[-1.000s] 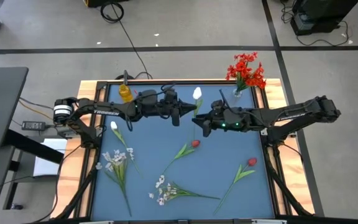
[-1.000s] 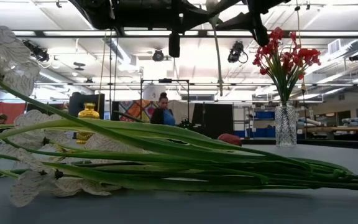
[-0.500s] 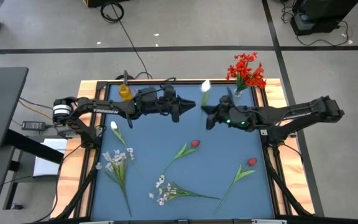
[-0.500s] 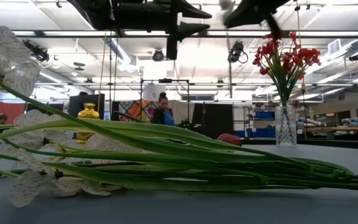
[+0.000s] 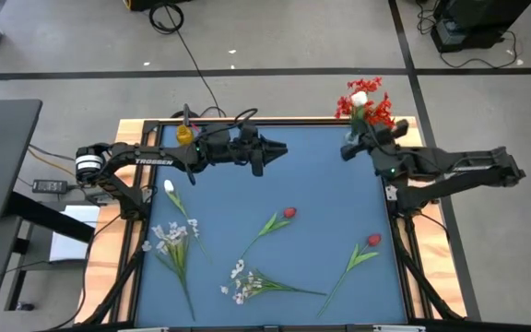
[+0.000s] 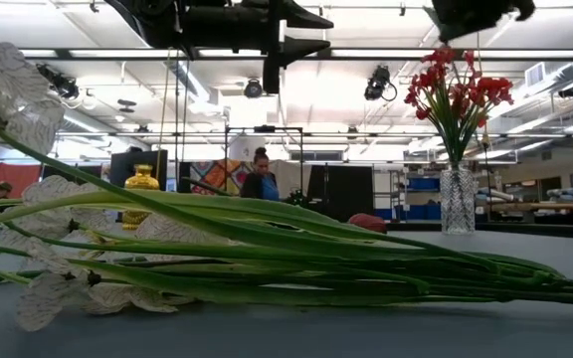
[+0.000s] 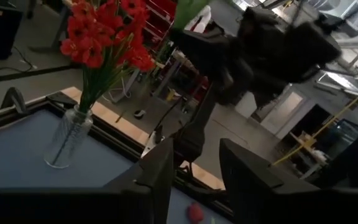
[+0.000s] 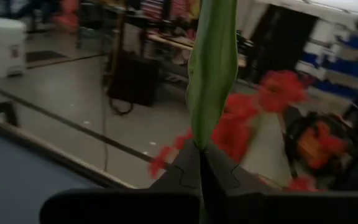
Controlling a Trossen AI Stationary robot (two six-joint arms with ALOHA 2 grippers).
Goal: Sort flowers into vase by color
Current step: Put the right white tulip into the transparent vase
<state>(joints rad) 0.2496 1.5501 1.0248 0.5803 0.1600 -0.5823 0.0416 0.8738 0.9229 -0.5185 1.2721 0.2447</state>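
Observation:
My right gripper (image 5: 350, 148) is shut on a white tulip (image 5: 360, 97) high over the table's far right corner, beside the glass vase (image 5: 351, 138) of red flowers (image 5: 372, 109). My left gripper (image 5: 279, 148) hangs open and empty over the far middle, pointing level toward that vase. A yellow vase (image 5: 185, 136) stands at the far left. On the blue mat lie a white tulip (image 5: 175, 195), two white sprays (image 5: 171, 242) (image 5: 247, 281) and two red buds (image 5: 284, 215) (image 5: 370, 243). My right gripper pinches the tulip's green stalk and leaf (image 8: 211, 118) between its two shut fingers (image 8: 191, 171), which lie across the stalk. The tulip is lifted clear of the table. Its white blossom shows over the red flowers in the high view.
A raised wooden frame (image 5: 247, 120) rims the mat. The stems of the near white spray (image 6: 267, 259) fill the low view's foreground. Beyond the table a person (image 6: 262, 174) sits in the room. Bare mat (image 5: 325, 198) lies between the lying flowers.
My left gripper has opened and let go of the white tulip. My right gripper has shut on the stalk. It has carried the tulip up and toward the table's right far corner, rolling its wrist. The blossom now stands by the red flowers.

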